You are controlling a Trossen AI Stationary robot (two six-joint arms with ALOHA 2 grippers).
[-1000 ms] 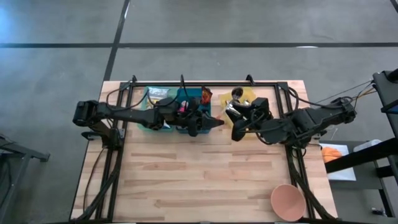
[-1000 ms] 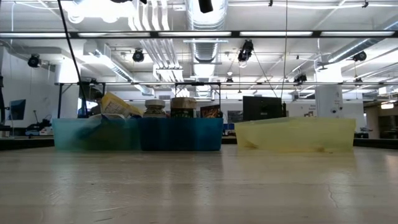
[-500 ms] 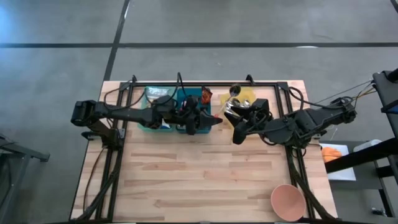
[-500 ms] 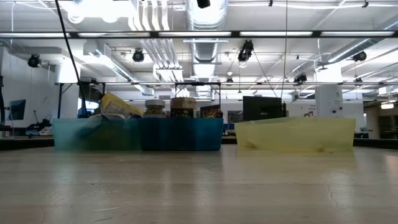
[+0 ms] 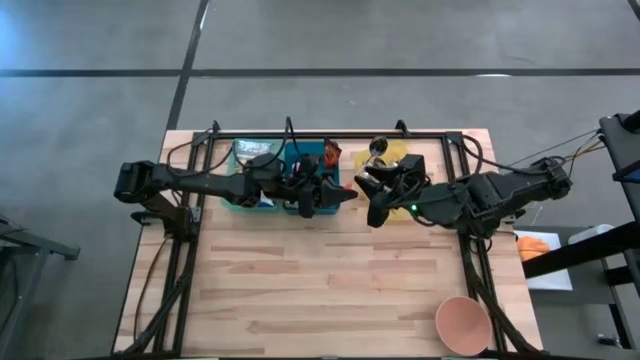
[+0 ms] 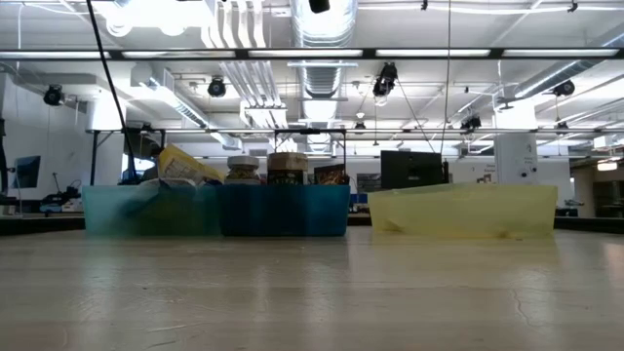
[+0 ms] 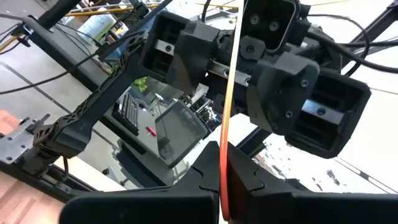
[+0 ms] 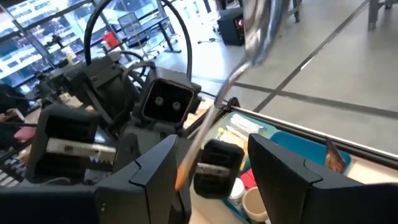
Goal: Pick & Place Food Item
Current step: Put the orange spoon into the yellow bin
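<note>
Both arms hang high over the bins at the table's far side and do not show in the low view. My left gripper [image 5: 347, 194] [image 7: 224, 155] is shut on the thin orange handle of a metal utensil. The utensil reaches toward my right gripper [image 5: 372, 200] [image 8: 214, 168], which faces the left one. Its fingers stand apart, and the utensil's handle [image 8: 205, 134] passes between them close to one finger, widening into a shiny metal head. Whether that finger touches the utensil, I cannot tell. My left gripper pinches the utensil's orange handle end between its two shut fingers. The utensil sticks out beyond the fingertips, along the fingers, toward the right arm, and is lifted clear of the table and the bins.
A teal bin [image 6: 146, 210], a blue bin [image 6: 283, 210] with jars [image 6: 287, 168] and packets, and a yellow bin [image 6: 458, 210] stand in a row at the far edge. A pink bowl [image 5: 462, 323] sits at the near right corner. Bare wooden tabletop [image 5: 320, 280] lies in front.
My right gripper has edged a little toward the table's left, closer to the left gripper. The left gripper has kept still with the utensil.
</note>
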